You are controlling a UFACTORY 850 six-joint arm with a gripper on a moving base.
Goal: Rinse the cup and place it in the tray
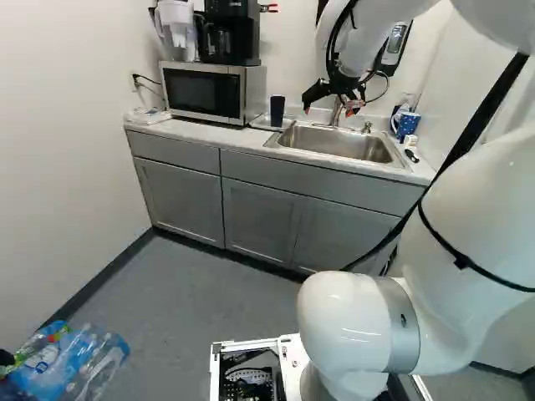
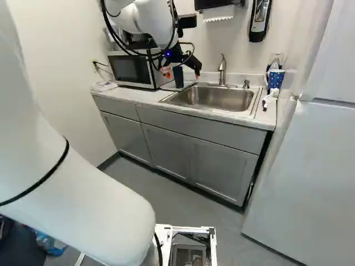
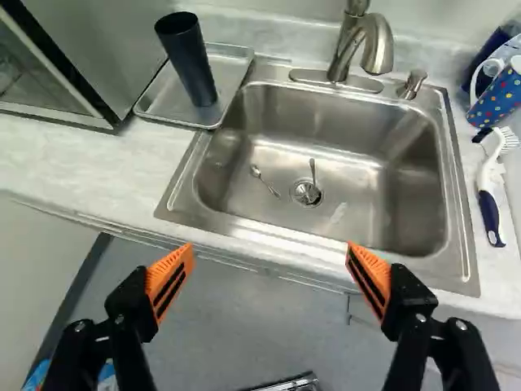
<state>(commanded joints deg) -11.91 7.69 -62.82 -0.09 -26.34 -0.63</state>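
Cabinets [image 1: 259, 217]: under counter [image 1: 196, 134], middle of L base view.
Fridge [image 2: 310, 166]: R side of R base view.
Arm [image 1: 476, 200]: R side of L base view, reaching fwd over counter.
Sink [image 3: 260, 147]: upper R of L base view; ahead of gripper in wrist view. No running water visible.
Microwave [image 1: 202, 92]: upper L of L base view.
Tray [image 3: 167, 98]: on counter betw. microwave & sink, upper mid of L base view.
Gripper [image 3: 269, 252]: open, orange pads [image 3: 171, 281] wide apart, nothing betw. them. Near upper R of L base view.
Cup [image 3: 189, 61]: dark, upright in tray, apart from gripper. Step, my read: cup not gripped yet, so prob. before the grasp; can't tell if it's been rinsed. Next: go to cup, grip its sides, lift, take under tap.
Tap [image 3: 378, 49]: behind sink, upper R of L base view.
Mug [image 3: 498, 94]: blue, dotted, far upper R of L base view.
Brush [image 3: 488, 187]: on counter beside sink, near mug.
Spoons [image 3: 313, 169]: two, in sink by drain [image 3: 305, 194].
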